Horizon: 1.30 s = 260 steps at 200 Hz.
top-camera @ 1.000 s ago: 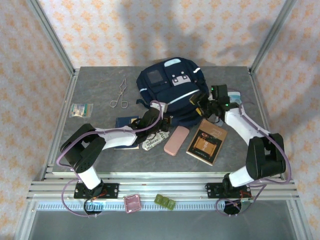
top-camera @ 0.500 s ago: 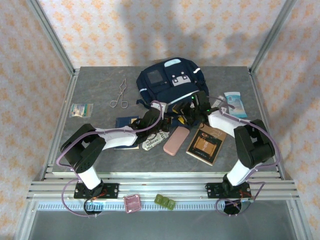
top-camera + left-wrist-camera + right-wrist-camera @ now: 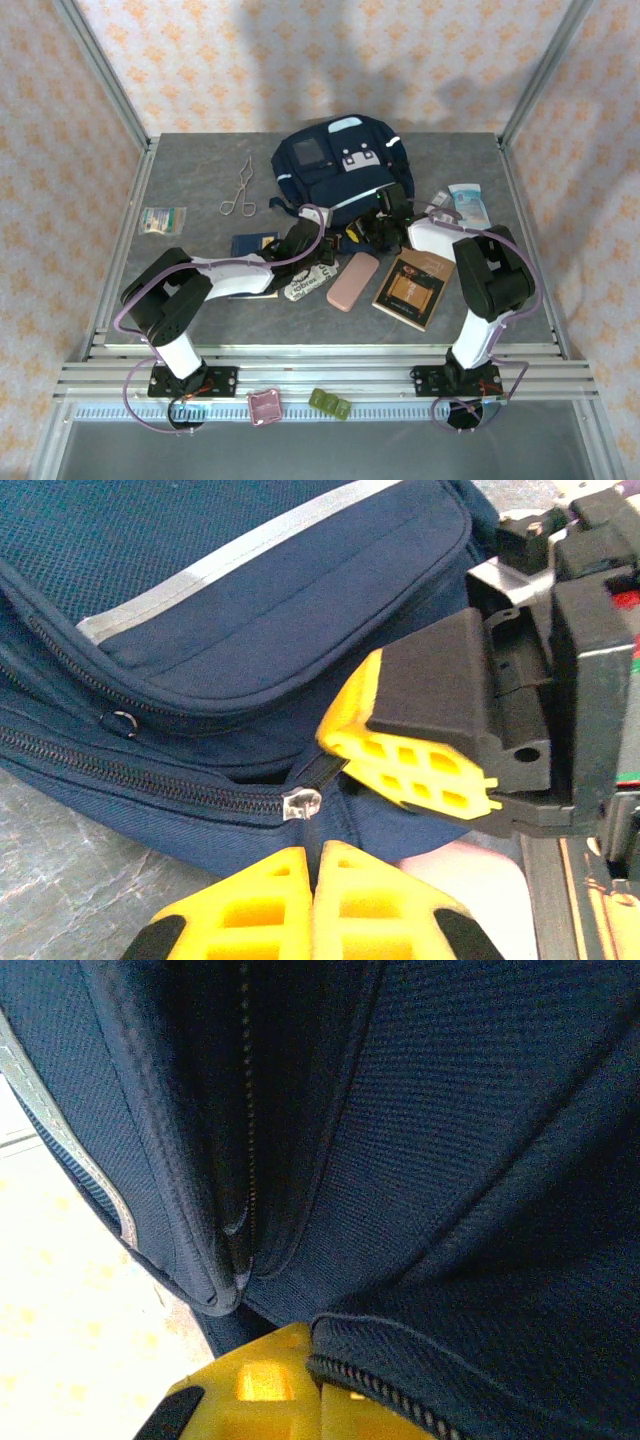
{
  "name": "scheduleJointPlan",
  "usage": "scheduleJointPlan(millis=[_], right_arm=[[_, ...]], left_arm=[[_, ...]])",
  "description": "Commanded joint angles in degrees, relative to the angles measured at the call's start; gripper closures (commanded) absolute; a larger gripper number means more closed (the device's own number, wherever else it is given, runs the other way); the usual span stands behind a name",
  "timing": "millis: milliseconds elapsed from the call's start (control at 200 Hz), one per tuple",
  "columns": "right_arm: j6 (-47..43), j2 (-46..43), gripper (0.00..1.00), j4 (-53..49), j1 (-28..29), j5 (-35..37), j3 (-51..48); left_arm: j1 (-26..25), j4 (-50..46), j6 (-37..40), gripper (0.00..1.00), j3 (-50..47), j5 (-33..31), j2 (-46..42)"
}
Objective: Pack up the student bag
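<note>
The student bag [image 3: 335, 170] lies at the back middle of the counter [image 3: 190, 290], with its zippered near edge right at both sets of fingers. The left fingers [image 3: 322, 880] are pressed together just below the bag's zipper slider [image 3: 302, 802]. Whether they pinch anything cannot be told. The right fingers [image 3: 352, 752] are closed flat against each other, just above and to the right of the left fingers, their tips at the dark tab beside that slider. In the right wrist view, a zippered edge of navy fabric lies over one right finger. A pink case [image 3: 353, 281] and a brown book [image 3: 413, 288] lie on the counter near the right fingers, on their near side.
</note>
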Motion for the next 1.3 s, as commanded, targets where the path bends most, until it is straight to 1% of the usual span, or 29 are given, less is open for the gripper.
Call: scheduleJointPlan(millis=[0, 125, 410, 691, 856, 1001, 1181, 1196, 1296], right_arm=[[-0.7, -2.5, 1.00, -1.5, -1.4, 5.7, -1.4], [-0.6, -5.8, 1.00, 0.2, -1.7, 7.2, -3.7], [-0.3, -8.8, 1.00, 2.6, -1.7, 6.3, -4.9], [-0.2, -11.0, 1.00, 4.6, -1.7, 4.7, -4.6], [-0.9, -11.2, 1.00, 5.6, -1.5, 3.3, -3.9], [-0.6, -9.9, 1.00, 8.0, -1.5, 1.6, -2.5], [-0.3, -6.1, 1.00, 10.4, -0.5, 0.0, 2.7], [-0.2, -5.7, 1.00, 10.6, -0.4, -0.1, 3.2], [0.3, -3.4, 1.00, 11.5, 0.5, -0.4, 6.2]], left_arm=[[0.7, -1.6, 1.9, 1.00, -1.9, -2.9, -2.2], [3.5, -2.3, 2.0, 1.00, -3.9, -4.9, -3.1], [9.4, -2.1, 3.1, 1.00, -4.4, -7.0, -1.3], [16.8, -5.0, 4.0, 1.00, 1.9, -12.0, 6.5], [20.6, -6.0, 4.3, 1.00, 6.3, -13.2, 9.1], [21.9, -8.3, 4.8, 1.00, 9.8, -13.2, 9.4], [22.1, -10.7, 5.6, 1.00, 11.1, -13.5, 6.6], [22.1, -11.0, 5.7, 0.98, 11.1, -13.5, 6.2], [22.1, -12.6, 5.3, 0.75, 10.5, -13.9, 3.1]])
